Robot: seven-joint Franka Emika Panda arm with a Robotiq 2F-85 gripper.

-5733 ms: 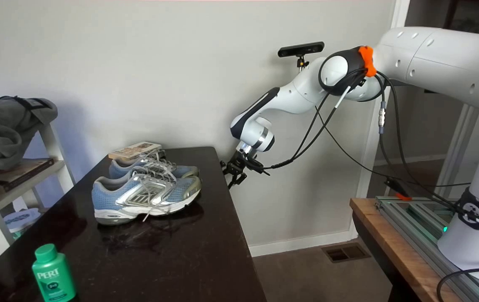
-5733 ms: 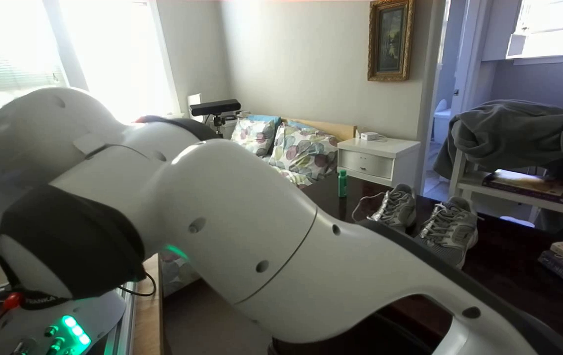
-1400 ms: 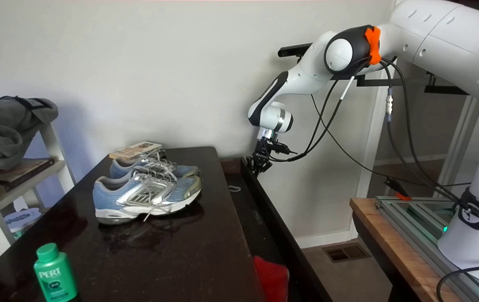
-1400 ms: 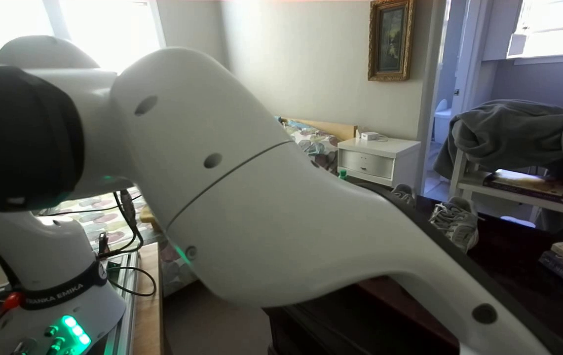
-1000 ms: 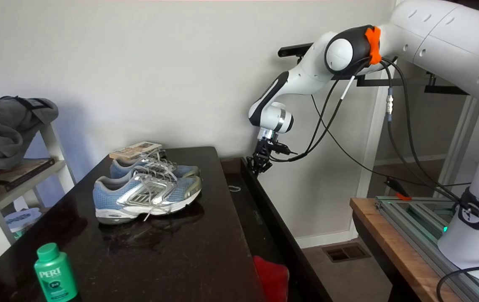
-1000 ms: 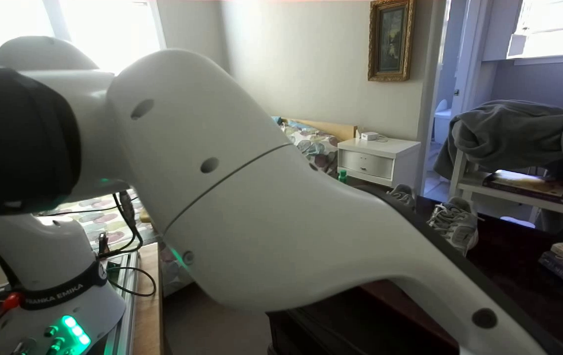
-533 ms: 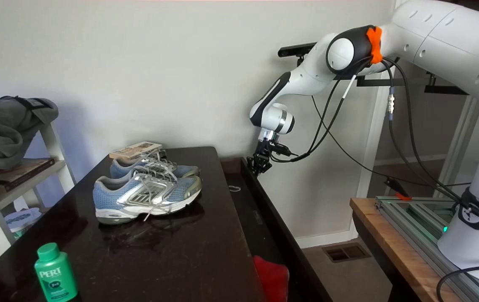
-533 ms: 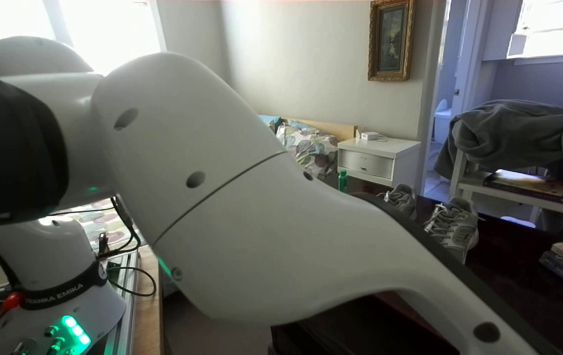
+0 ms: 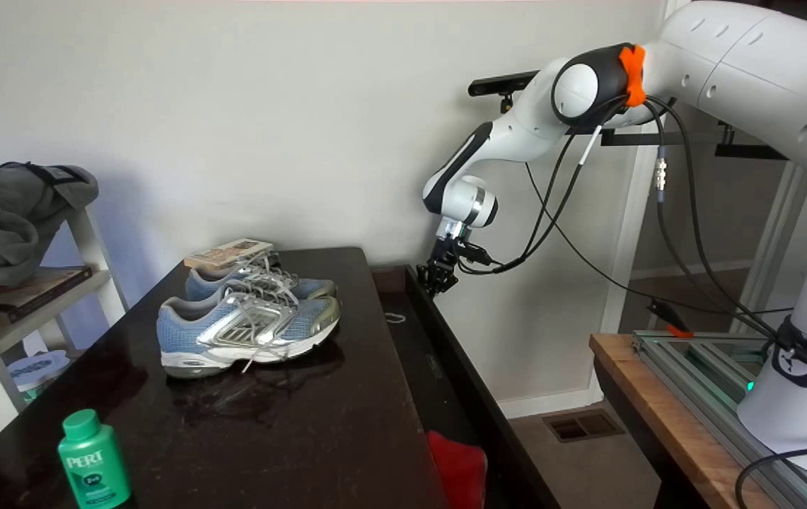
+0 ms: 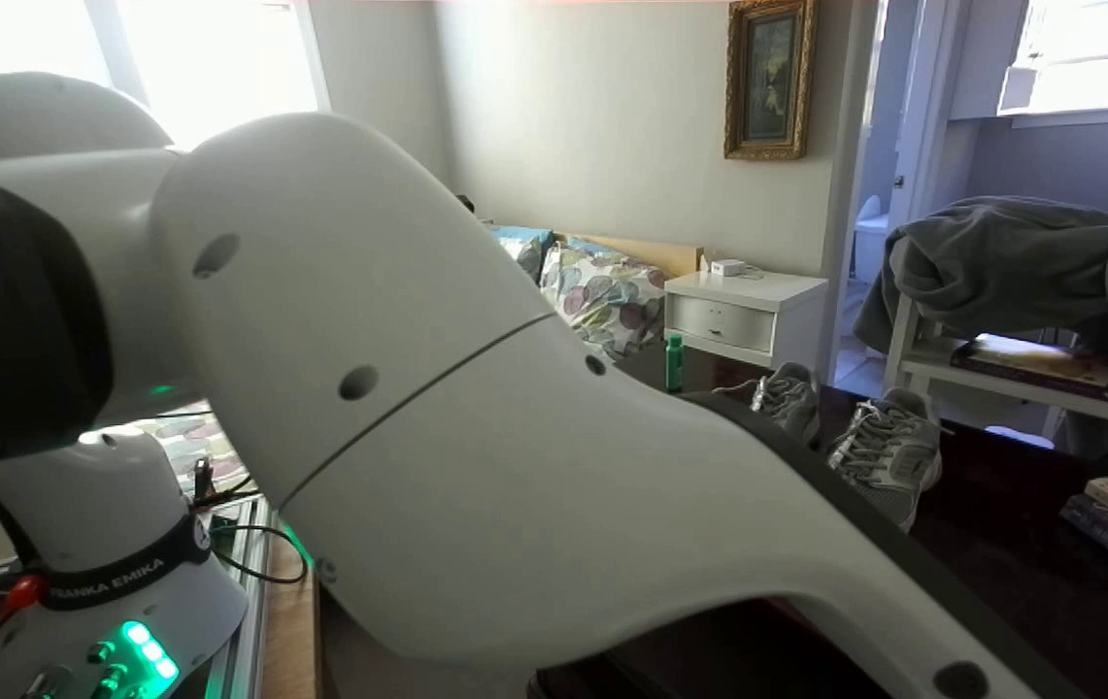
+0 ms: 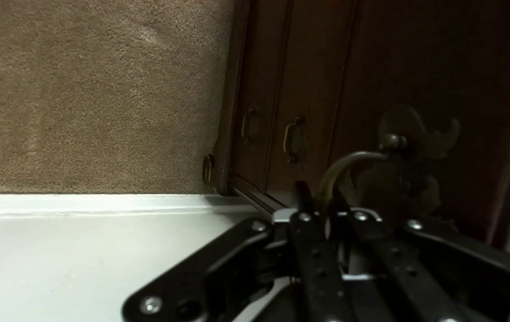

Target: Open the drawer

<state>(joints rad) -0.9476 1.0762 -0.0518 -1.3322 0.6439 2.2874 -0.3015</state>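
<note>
Evidently your black gripper [image 11: 320, 192], nearly closed, is pinching the curved brass-toned metal handle [image 11: 339, 169]; long dark-brown wooden drawer [image 9: 475, 389] is standing open. Be pulling squarely, gently.

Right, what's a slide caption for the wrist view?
Gripper closed on the curved handle of the drawer, carpet and wall beyond.

Long, shallow and nearly black, the drawer [image 9: 475, 385] is standing open, jutting out from the right-hand edge of the dresser top [image 9: 290, 438] in an exterior view. One end is sitting beside that edge's far corner; the front wall [image 9: 508, 438] is running parallel to the edge toward its near end, baring a dark interior [image 9: 414, 346]. In the wrist view, a curved, brass-toned handle [image 11: 336, 171] is projecting from that front wall.
</note>
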